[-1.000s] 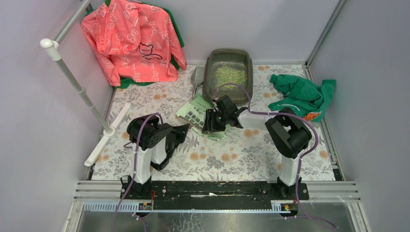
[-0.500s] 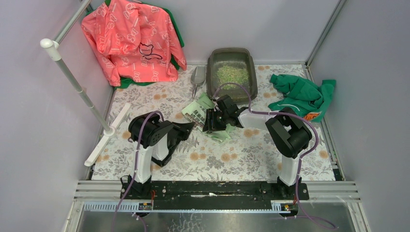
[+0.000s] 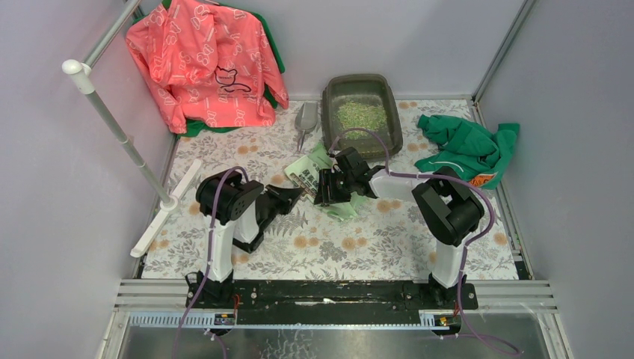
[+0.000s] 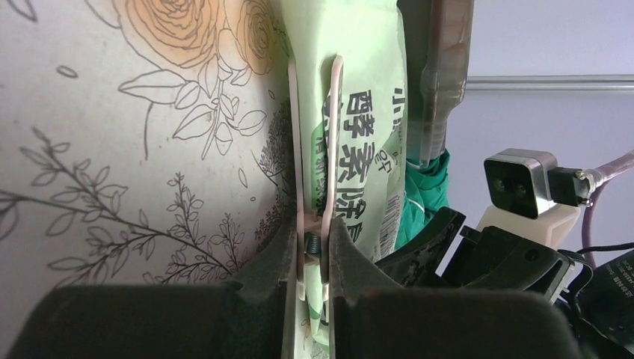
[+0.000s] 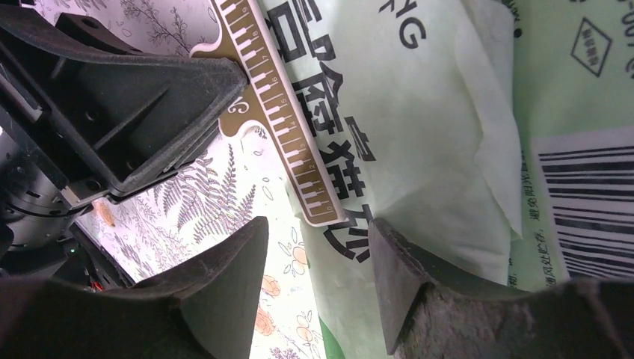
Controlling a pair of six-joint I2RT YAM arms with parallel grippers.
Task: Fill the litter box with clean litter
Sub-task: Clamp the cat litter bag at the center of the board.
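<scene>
The litter box [image 3: 327, 112], a dark grey-olive rectangular plastic tray with rounded corners and a raised rim, is being borne at the far middle of the table, on a pale cloth printed with flowers and ferns [image 3: 336, 247]. Inside it the clean litter [image 3: 360, 114], a loose speckled heap of small pale green and beige granules, is being contained over the middle of the floor, with dark plastic being left bare round the edges. A small grey plastic scoop [image 3: 305, 118] is being rested just beside the tray's left wall.

Nearer the arms, a light green glossy plastic bag [image 5: 419, 112], creased and printed with dark characters and a barcode, is being supported flat by the cloth. A long, thin, stiff beige clip [image 5: 277, 97], marked with ruler-like ticks, is being laid along it, and a strip of the bag is being shown between its two slim arms.

The left gripper [image 4: 312, 232] is being pressed together on the near end of that clip, which is being pinched between the black fingers. The right gripper [image 5: 315, 224] is being held over the bag with its jaws apart by a moderate gap, and nothing is being clamped; whether its fingertips are touching the bag cannot be told.
</scene>
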